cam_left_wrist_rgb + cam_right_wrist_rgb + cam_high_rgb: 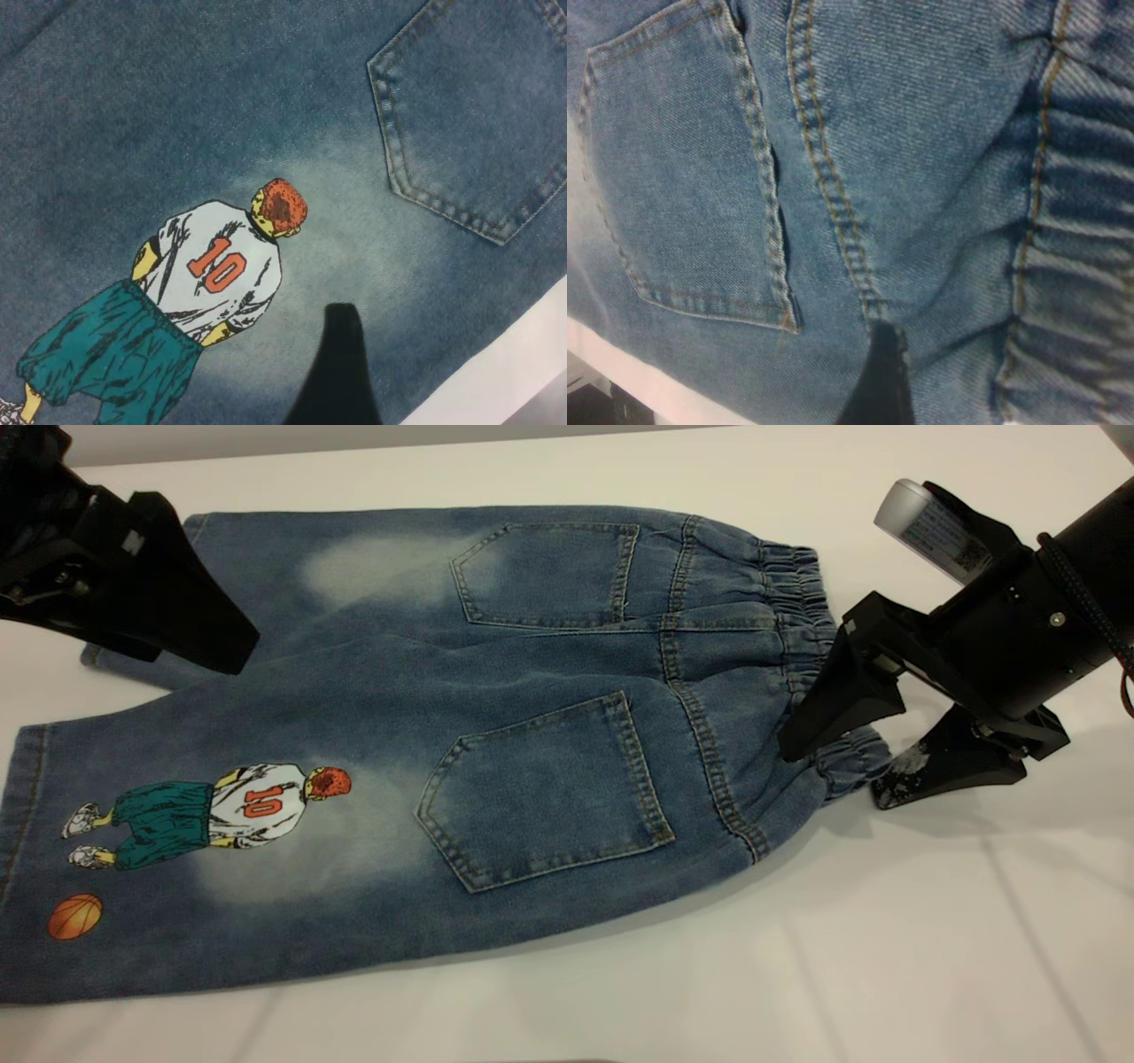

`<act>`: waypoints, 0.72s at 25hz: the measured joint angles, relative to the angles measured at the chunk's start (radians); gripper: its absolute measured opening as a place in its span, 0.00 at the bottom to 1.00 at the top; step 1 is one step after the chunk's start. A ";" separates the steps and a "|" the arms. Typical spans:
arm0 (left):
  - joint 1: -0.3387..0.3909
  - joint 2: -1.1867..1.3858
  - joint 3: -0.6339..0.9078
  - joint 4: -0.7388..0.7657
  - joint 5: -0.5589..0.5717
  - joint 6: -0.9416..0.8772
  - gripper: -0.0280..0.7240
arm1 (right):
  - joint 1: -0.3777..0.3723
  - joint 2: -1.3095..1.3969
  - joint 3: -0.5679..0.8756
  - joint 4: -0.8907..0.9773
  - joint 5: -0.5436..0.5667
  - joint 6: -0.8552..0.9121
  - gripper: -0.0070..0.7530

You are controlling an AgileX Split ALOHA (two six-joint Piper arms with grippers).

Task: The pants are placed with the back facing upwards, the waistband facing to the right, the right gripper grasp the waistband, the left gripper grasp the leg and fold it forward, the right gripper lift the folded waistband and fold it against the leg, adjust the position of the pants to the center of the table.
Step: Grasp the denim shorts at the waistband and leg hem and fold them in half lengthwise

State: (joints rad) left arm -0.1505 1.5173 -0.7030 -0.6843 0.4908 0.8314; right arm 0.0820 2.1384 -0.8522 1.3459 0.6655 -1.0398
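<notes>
Pants (496, 717) lie flat; right gripper (833, 766) fingers straddle waistband (811, 629).

The pants (496, 717) are soft blue denim cloth with a visible twill weave, faded to pale patches, stitched in tan thread around the back pockets, gathered into ribbed elastic at the waistband (802, 615), while the print on the leg (177, 841) looks flat and matt, slightly cracked. The table (886, 957) is a smooth white surface, matt with only a faint sheen. The left gripper (190, 615) and right gripper (837, 766) look like matt black hard plastic, the right one's near finger scuffed pale, and the pale cylinder (926, 522) above it is smooth, perhaps metal or plastic.
</notes>
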 joint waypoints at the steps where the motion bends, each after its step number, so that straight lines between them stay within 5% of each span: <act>1: 0.000 0.000 0.000 0.000 0.000 0.000 0.81 | 0.000 0.000 0.000 0.000 0.001 0.000 0.79; 11: 0.000 0.000 0.000 0.000 -0.008 0.000 0.81 | 0.000 0.045 -0.003 0.090 0.057 -0.063 0.74; 18: 0.000 0.000 0.000 0.000 -0.009 0.000 0.81 | 0.000 0.046 -0.003 0.167 -0.015 -0.121 0.35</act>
State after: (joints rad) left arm -0.1505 1.5173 -0.7030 -0.6843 0.4820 0.8314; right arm 0.0820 2.1845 -0.8551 1.5129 0.6505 -1.1606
